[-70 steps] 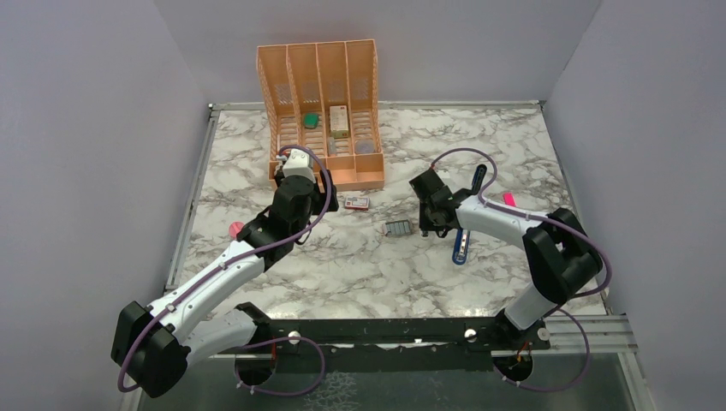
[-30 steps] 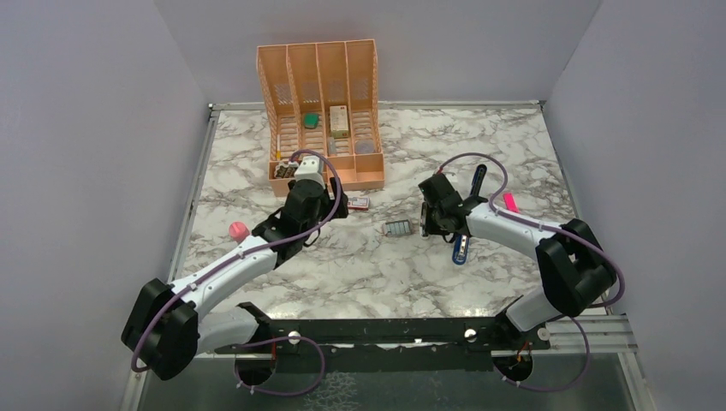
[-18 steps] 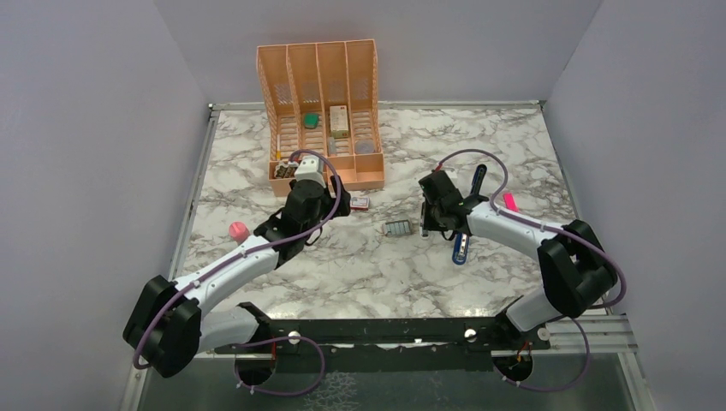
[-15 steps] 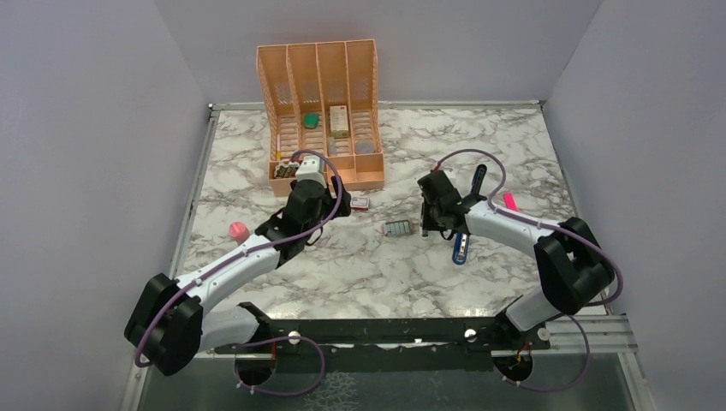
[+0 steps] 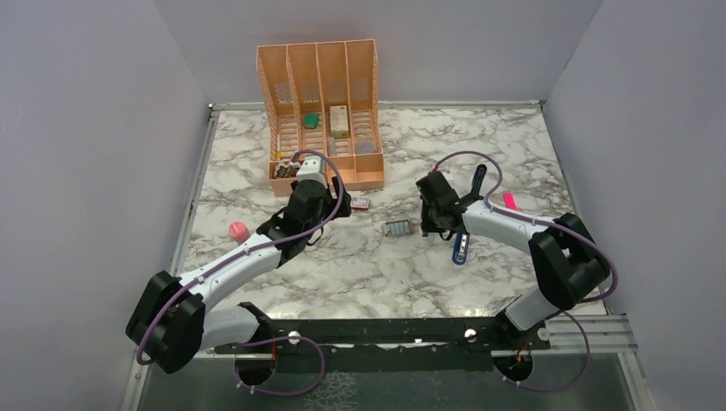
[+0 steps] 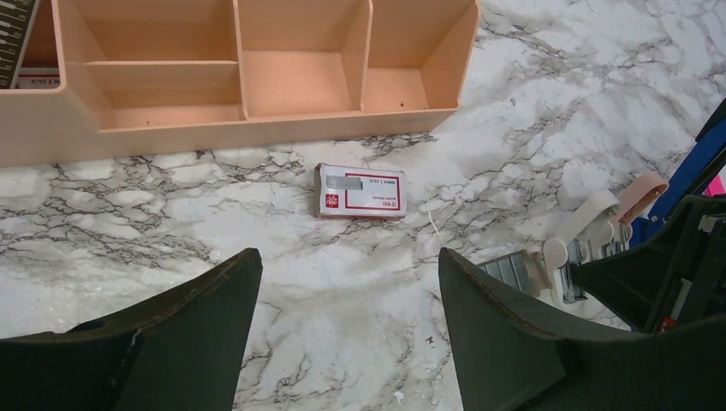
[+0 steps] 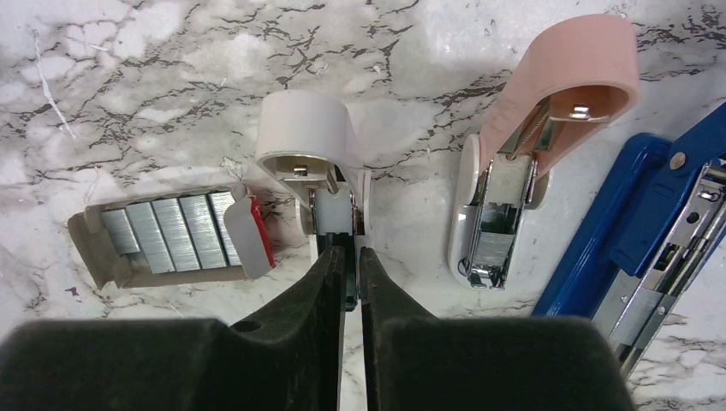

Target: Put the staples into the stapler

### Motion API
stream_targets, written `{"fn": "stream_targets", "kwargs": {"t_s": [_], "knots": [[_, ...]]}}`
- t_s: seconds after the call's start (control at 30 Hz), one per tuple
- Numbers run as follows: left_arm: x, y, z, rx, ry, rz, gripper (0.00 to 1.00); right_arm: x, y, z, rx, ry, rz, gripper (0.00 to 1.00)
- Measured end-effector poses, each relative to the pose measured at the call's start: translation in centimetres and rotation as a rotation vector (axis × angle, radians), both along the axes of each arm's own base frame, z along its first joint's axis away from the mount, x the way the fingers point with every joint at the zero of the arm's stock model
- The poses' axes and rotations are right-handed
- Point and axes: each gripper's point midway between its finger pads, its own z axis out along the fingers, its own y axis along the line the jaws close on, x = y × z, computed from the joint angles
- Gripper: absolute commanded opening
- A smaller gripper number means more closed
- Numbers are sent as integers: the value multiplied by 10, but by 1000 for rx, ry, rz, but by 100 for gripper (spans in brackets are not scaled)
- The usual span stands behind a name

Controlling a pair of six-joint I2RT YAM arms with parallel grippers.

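The staples (image 7: 167, 233) lie as grey strips in an open grey tray (image 5: 398, 229), and a closed red-and-white staple box lies apart near the organiser. The blue stapler (image 7: 633, 223) lies opened at the right, silver channel showing (image 5: 461, 248). My right gripper (image 7: 352, 253) hangs low just right of the tray, shut, with a thin dark strip pinched between its tips at the near end of a small white stapler-like block (image 7: 308, 137). What that strip is I cannot tell. My left gripper (image 6: 348, 253) hovers open above bare marble in front of the closed box, holding nothing.
A pinkish block (image 7: 565, 77) with a metal channel lies between the white block and the blue stapler. An orange desk organiser (image 5: 321, 111) stands at the back. A pink marker (image 5: 509, 201) lies far right and a small pink round thing (image 5: 237, 229) at the left.
The left gripper swung right toward the closed staple box early on, then held still. The right gripper stayed over the white block, its jaws staying pinched.
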Motion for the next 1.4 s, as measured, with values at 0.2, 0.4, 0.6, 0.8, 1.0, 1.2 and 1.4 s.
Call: {"fn": "stream_targets", "kwargs": {"t_s": [0.2, 0.4, 0.6, 0.8, 1.0, 1.2, 1.4], "knots": [[0, 0, 0, 1, 1, 0, 76, -1, 0, -4, -9, 11, 5, 16], [0, 0, 0, 1, 1, 0, 76, -1, 0, -3, -9, 14, 10, 19], [0, 0, 0, 1, 1, 0, 76, 1, -1, 0, -9, 13, 4, 24], [0, 0, -1, 2, 2, 0, 76, 4, 0, 8, 1, -3, 4, 19], [0, 0, -2, 3, 5, 0, 76, 3, 2, 13, 14, -8, 15, 19], [0, 0, -3, 5, 6, 0, 76, -1, 5, 11, 29, 16, 37, 18], [0, 0, -3, 6, 8, 0, 76, -5, 4, 9, 22, 33, 46, 14]]}}
